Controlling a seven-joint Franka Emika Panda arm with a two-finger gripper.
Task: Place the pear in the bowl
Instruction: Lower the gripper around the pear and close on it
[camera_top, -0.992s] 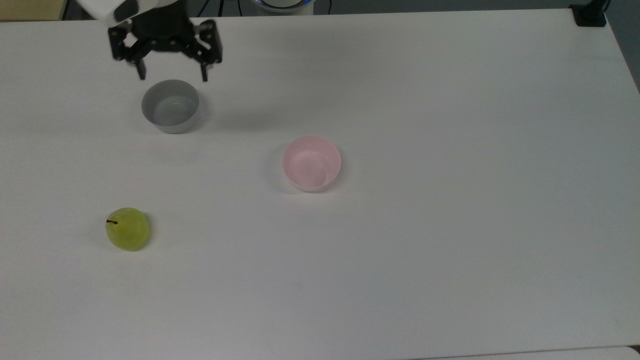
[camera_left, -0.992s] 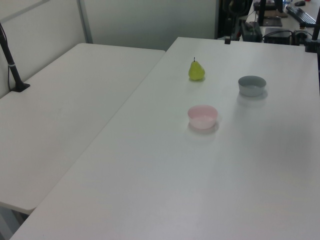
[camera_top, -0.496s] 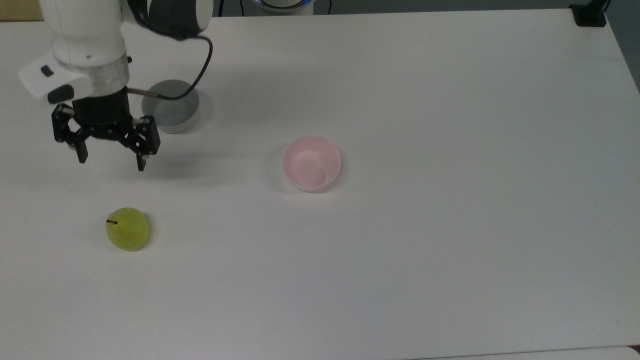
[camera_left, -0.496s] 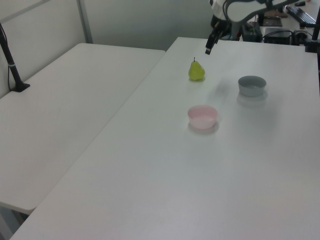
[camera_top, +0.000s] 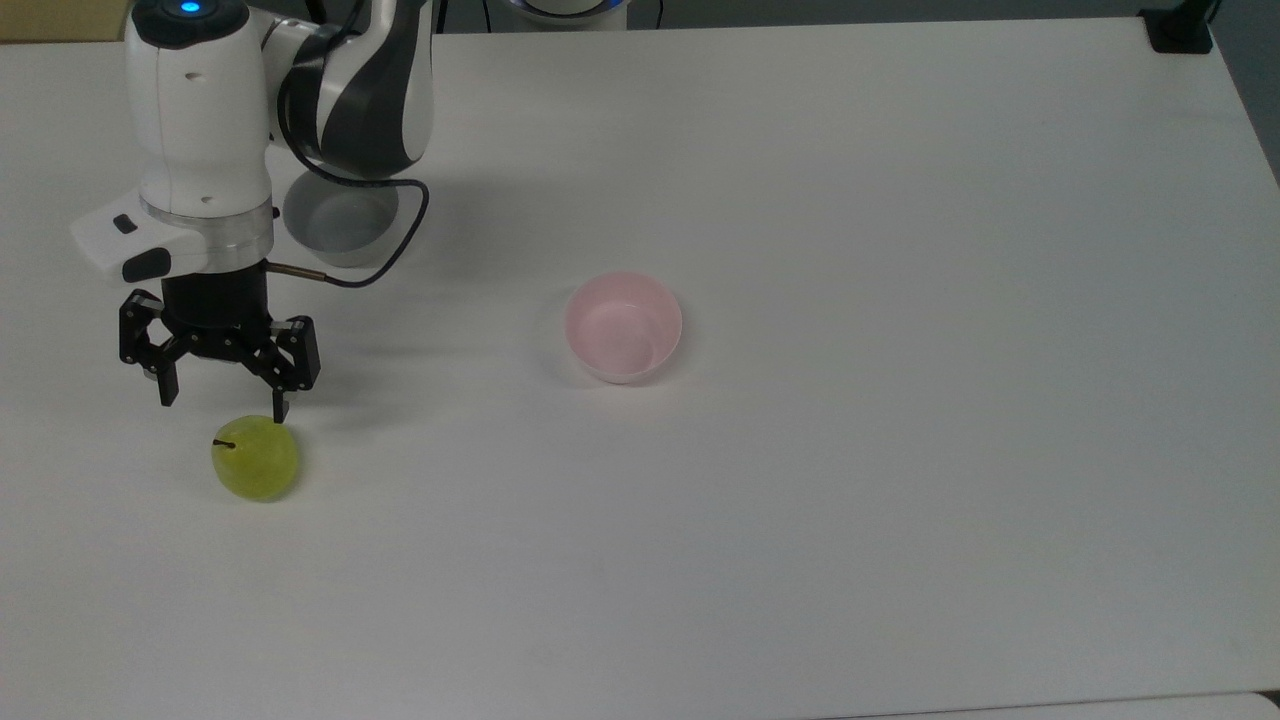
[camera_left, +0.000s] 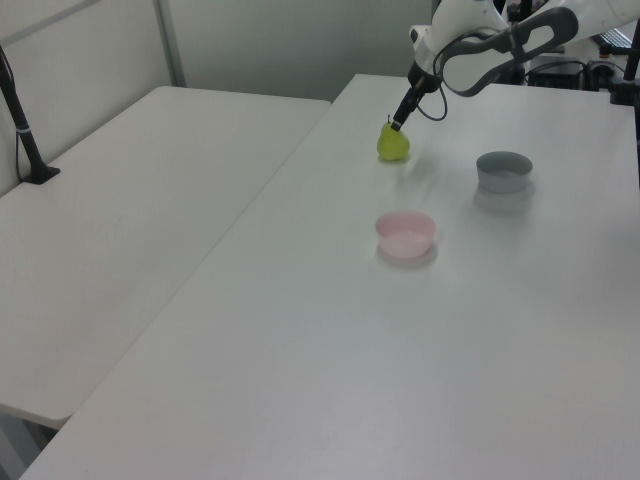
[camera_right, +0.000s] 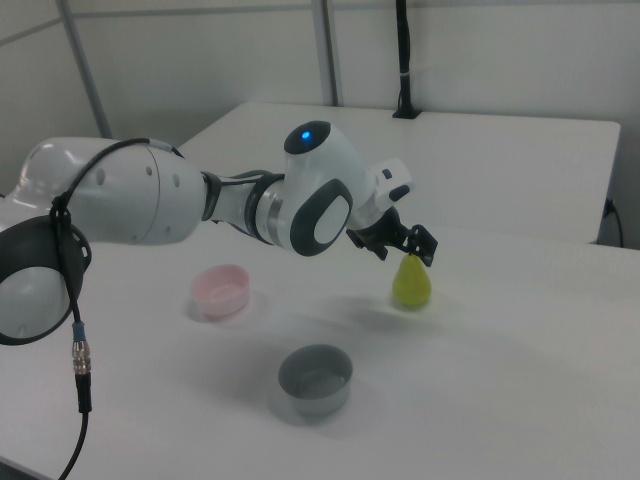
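A yellow-green pear (camera_top: 256, 459) with a short dark stem stands upright on the white table (camera_top: 800, 520), at the top view's lower left. It also stands out in the left view (camera_left: 393, 143) and the right view (camera_right: 411, 282). A pale pink bowl (camera_top: 623, 326) sits empty near the table's middle (camera_left: 405, 233) (camera_right: 221, 290). My gripper (camera_top: 225, 404) hangs open just above the pear, its black fingers spread wide and holding nothing. In the right view the gripper (camera_right: 402, 245) sits right over the pear's top.
A grey straight-sided bowl (camera_top: 340, 222) stands behind my arm, partly covered by it in the top view, and is plain in the right view (camera_right: 315, 379). A second white table (camera_left: 130, 220) adjoins in the left view.
My arm has travelled from above the grey bowl toward the pear and come lower, ending just over it. The fingers stayed open. Pear and bowls have not moved.
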